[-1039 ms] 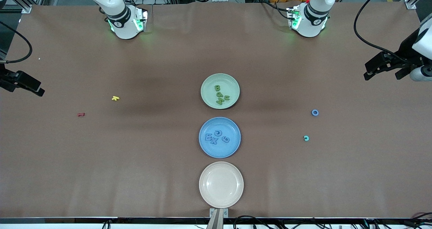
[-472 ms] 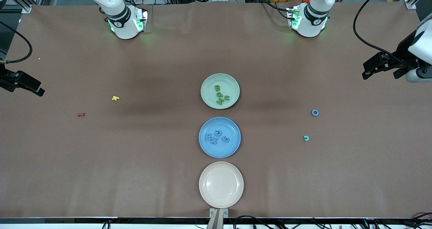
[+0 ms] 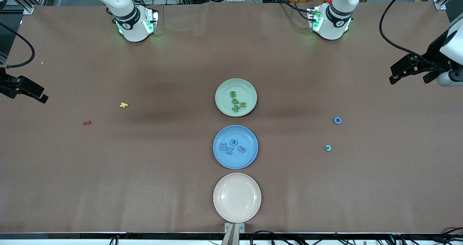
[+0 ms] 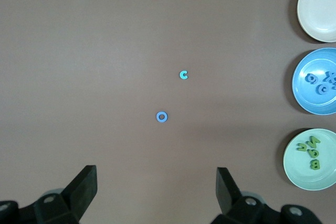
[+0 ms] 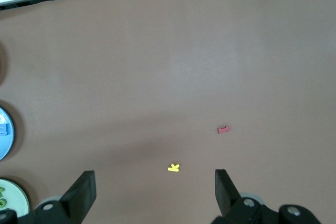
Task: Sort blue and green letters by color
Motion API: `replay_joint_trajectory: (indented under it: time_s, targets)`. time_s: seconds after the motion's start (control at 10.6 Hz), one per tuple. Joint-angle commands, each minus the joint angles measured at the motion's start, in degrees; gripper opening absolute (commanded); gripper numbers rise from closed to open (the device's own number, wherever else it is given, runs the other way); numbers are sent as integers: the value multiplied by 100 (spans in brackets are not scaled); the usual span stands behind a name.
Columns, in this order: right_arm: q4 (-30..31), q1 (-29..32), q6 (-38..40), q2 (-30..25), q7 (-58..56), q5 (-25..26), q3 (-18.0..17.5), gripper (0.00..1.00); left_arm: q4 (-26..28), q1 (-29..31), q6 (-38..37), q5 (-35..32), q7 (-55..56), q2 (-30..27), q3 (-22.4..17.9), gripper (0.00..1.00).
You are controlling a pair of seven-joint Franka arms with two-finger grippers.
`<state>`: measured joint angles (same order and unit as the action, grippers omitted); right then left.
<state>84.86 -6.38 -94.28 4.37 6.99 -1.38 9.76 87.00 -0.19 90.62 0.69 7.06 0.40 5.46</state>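
A: What lies on the matte brown worktop [image 3: 144, 172]?

B: Three smooth round plates in a row: cream [image 3: 237, 197], blue [image 3: 235, 147] with blue letters [image 3: 231, 147], green [image 3: 236, 97] with green letters [image 3: 236, 102].

A: And the fingers?

B: Left gripper [image 4: 156, 195] spread wide over a loose blue ring [image 4: 161, 117]; right gripper [image 5: 155, 195] wide, waiting, well apart.

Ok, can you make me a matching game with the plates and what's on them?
Things:
1. green plate
2. blue plate
3. cream plate
4. blue letter O

Places or states:
A. lies on the bare table toward the left arm's end
B. holds green letters
C. has nothing on it
D. holds blue letters

Pairs: 1-B, 2-D, 3-C, 4-A
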Motion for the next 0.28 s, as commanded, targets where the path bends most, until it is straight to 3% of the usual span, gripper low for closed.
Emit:
replay_joint_trajectory:
  time_s: [0.0,0.19]
  targets:
    - [40,5,-11,-24,21,-20,-18,100,-51,10,-114,-78,-46,-48,25,100]
    - [40,5,-20,-24,21,-20,-18,100,-51,10,-114,-87,-55,-48,25,100]
